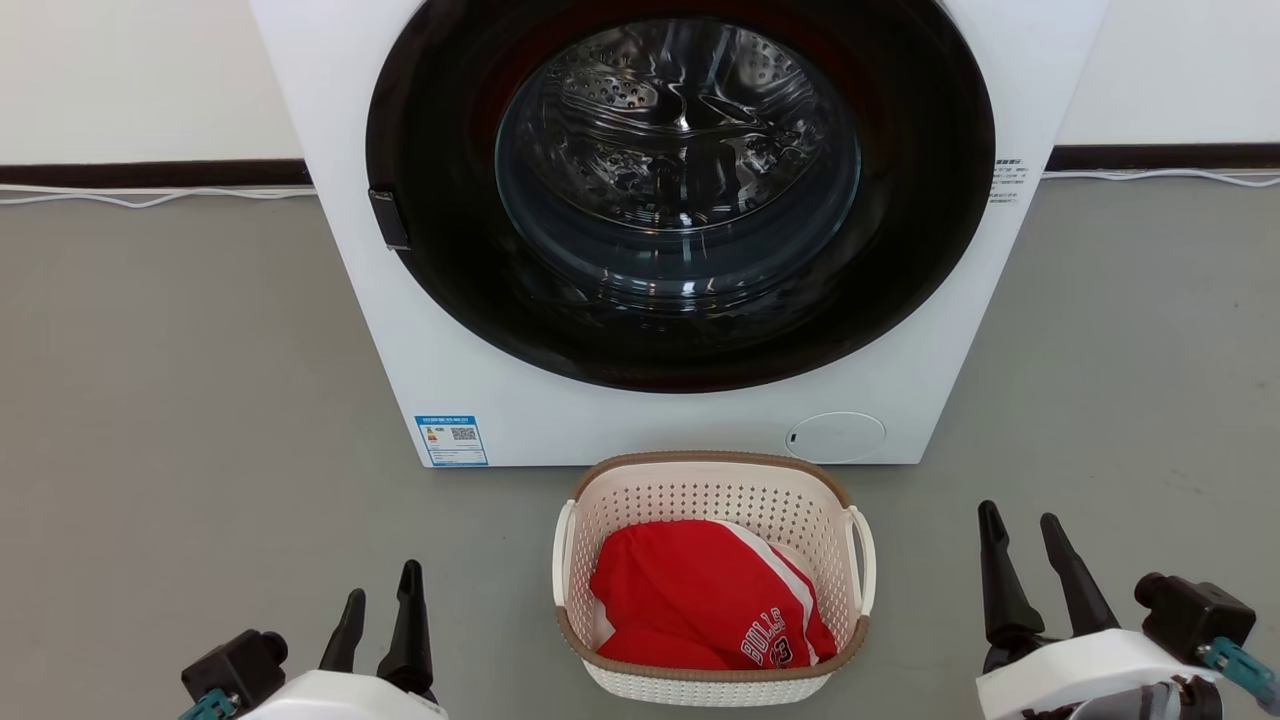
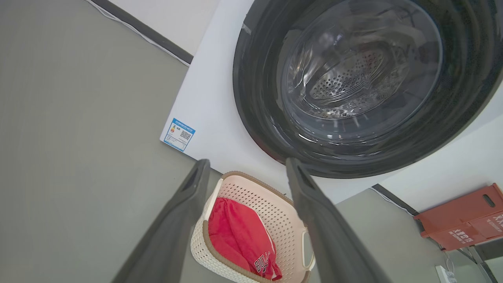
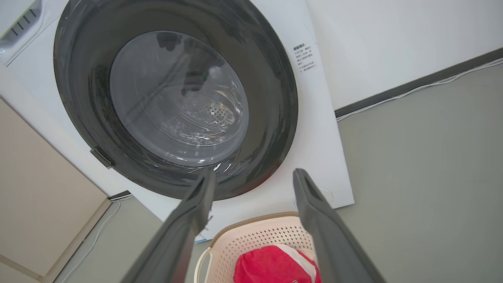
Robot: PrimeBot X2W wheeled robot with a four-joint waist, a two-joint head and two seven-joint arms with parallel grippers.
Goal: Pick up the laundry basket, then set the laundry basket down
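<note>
The laundry basket (image 1: 712, 490) is cream-white and perforated, with a brown rim and white loop handles. It stands on the grey floor just in front of the washing machine (image 1: 420, 330) and holds a red jersey (image 1: 700, 595). My left gripper (image 1: 382, 590) is open at the lower left, well clear of the basket's left handle. At the lower right my right gripper (image 1: 1020, 528) is open too, apart from the right handle. The left wrist view has the basket (image 2: 251, 196) between the fingers; the basket (image 3: 255, 239) also appears low in the right wrist view.
The washing machine's round dark door (image 1: 680, 190) is closed. Grey floor (image 1: 180, 400) spreads to both sides. A white cable (image 1: 150, 197) runs along the dark skirting. A red box stands to the machine's right. A beige panel (image 3: 39, 188) stands to its left.
</note>
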